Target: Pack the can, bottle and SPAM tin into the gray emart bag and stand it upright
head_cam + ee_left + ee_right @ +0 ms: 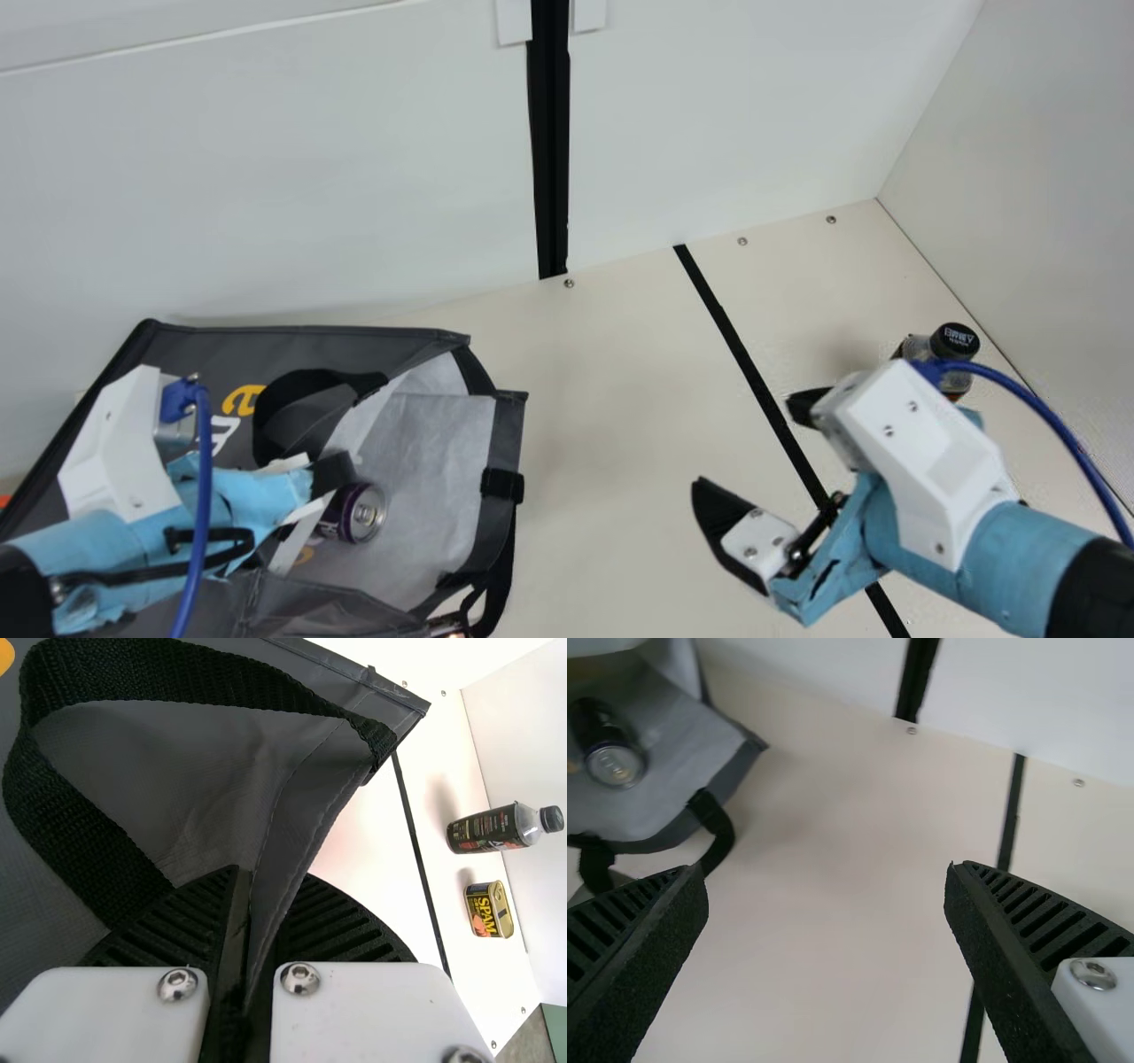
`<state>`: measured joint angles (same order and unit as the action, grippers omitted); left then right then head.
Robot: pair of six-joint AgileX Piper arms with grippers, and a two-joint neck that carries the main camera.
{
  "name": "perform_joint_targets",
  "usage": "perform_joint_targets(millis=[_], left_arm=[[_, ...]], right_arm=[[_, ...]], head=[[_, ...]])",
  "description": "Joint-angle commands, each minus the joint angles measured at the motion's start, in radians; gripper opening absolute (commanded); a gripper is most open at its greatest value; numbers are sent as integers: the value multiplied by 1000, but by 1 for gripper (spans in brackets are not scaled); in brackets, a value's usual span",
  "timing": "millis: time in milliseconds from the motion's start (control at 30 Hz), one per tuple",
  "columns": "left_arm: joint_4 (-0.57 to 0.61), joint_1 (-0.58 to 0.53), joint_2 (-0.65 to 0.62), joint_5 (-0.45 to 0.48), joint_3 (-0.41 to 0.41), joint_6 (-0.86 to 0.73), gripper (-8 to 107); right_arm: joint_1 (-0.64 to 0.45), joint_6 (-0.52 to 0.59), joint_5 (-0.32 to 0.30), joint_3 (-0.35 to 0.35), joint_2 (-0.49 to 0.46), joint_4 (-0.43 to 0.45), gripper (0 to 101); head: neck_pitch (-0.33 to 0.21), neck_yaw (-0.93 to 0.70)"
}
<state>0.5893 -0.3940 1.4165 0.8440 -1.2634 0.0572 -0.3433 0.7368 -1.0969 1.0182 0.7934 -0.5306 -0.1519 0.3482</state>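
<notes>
Gray emart bag: sprawled on its side over the left of the tabletop, the gray emart bag (354, 341) has its mouth facing right and its pale lining (434, 443) open to view.
Black handle: a loop of webbing, the black handle (323, 381) curls over the bag's upper panel, beside the yellow lettering.
Left pincer: the left pincer (335, 471) is closed down on a fold of the bag's gray fabric, with the cloth standing up between its two ribbed fingers (190, 926).
Can: the dark purple can (354, 512) lies on its side inside the bag, on the lining, its shiny end towards the mouth.
Black buckle: on the rim of the bag's mouth sits a black buckle (502, 484).
Tabletop: cream, the tabletop (602, 425) has a black stripe (753, 377) running across it between the bag and the bottle.
Right pincer: spread wide, the right pincer (747, 443) hangs over the tabletop near the stripe, with nothing in its grasp.
SPAM tin: beyond the stripe, outside the bag, the SPAM tin (489, 910) rests near the bottle, apart from it.
Bottle: the black-capped bottle (955, 341) stands upright near the right wall (1045, 177), partly behind the right arm.
</notes>
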Motion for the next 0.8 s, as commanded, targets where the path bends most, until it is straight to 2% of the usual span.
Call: perform_joint_targets(millis=[0,333,767], left_arm=[[0,0,0,0,0,0,-8],[0,0,0,0,0,0,-8],[0,0,0,0,0,0,-8]], right_arm=[[-42,-15,-5,14,-2,19,95],[-159,-81,-37,107,1,99,95],[-226,-179,-71,247,42,231,95]], head=[[-23,1],[-23,1],[-23,1]])
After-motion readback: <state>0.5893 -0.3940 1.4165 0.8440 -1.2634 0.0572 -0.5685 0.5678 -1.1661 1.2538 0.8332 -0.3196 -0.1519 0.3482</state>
